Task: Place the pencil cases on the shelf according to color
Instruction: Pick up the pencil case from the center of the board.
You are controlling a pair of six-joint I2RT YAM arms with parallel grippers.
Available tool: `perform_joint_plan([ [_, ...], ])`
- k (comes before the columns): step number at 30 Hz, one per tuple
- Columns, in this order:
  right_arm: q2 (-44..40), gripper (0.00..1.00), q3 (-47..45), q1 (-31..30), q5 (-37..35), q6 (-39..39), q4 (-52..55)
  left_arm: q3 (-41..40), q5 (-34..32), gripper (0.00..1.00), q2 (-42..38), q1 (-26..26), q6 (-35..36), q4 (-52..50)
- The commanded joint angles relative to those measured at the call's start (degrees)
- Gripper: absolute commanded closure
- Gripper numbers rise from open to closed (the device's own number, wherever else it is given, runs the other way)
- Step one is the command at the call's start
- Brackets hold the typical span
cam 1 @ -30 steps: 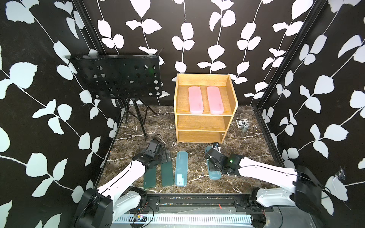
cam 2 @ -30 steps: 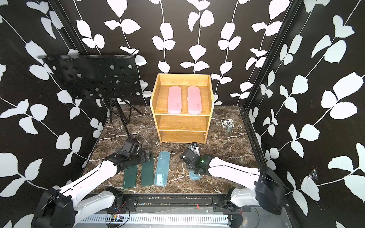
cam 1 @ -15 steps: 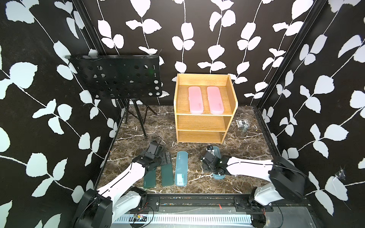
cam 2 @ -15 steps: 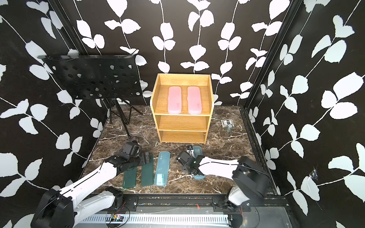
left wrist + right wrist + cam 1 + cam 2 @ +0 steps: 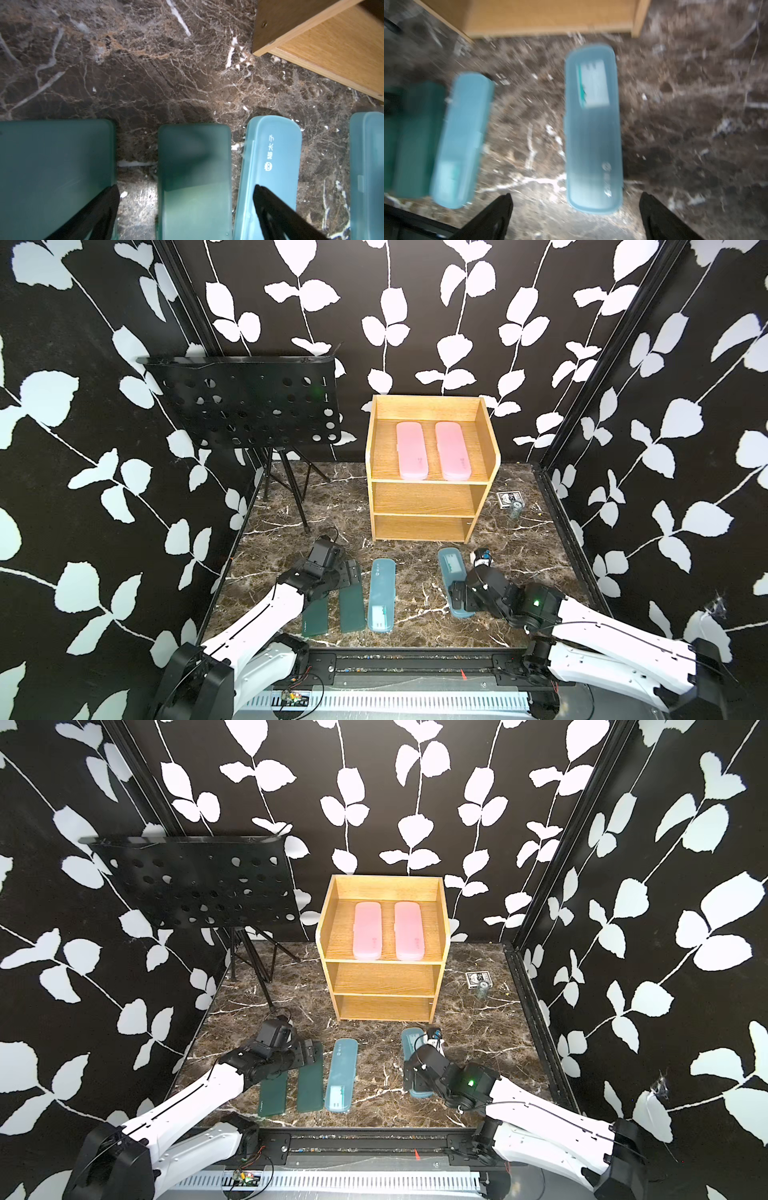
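1. You face a dark marble tabletop walled in by black leaf-print panels. A black perforated music stand stands at the back left.
2. The wooden shelf stands at the back centre. The left pink case and the right pink case lie side by side on its top tier.
3. In front of the shelf, four cases lie flat with their short ends toward it. From your left they are the outer green case, the inner green case and the left blue case, all close together. The right blue case lies well apart from them.
4. Your left gripper is spread and holds nothing. In its wrist view the inner green case lies between the fingers. One finger is over the outer green case and the other over the left blue case.
5. Your right gripper is spread wide over the near end of the right blue case. Its wrist view is blurred, and I cannot tell whether the fingers touch the case.
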State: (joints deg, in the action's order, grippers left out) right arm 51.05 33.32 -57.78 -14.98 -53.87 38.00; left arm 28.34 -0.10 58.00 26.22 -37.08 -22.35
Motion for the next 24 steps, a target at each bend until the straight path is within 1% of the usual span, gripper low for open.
perform_joint_plan([
  [1,0.84,0.01,-5.43,-1.8,1.59,-2.68,-0.99,-1.11,-0.36,0.01,-0.58,0.16,0.1,0.02],
  [4,2.75,0.01,-7.73,-3.3,0.41,-3.48,-4.73,-1.31,-0.17,0.01,-0.14,0.15,-0.09,0.15],
  [8,7.9,0.01,-8.93,-4.55,-0.11,-3.88,-8.74,-1.57,-0.14,0.01,-0.33,0.15,-0.48,0.28],
  [16,18.46,0.01,-8.64,-6.9,-1.6,-4.71,-12.23,-1.85,-0.2,0.01,-0.44,0.15,-1.02,0.03],
  [21,22.86,0.01,-9.55,-7.95,-3.74,-6.98,-13.49,-1.76,-0.25,0.01,-0.44,0.15,-1.23,0.02],
  [23,23.98,0.06,-9.78,-8.36,-4.56,-7.3,-14.29,-1.54,-0.25,0.01,-0.43,0.17,-1.29,0.02],
  [24,24.45,0.1,-9.9,-8.5,-4.83,-7.26,-14.74,-1.44,-0.25,0.01,-0.39,0.17,-1.32,-0.13],
])
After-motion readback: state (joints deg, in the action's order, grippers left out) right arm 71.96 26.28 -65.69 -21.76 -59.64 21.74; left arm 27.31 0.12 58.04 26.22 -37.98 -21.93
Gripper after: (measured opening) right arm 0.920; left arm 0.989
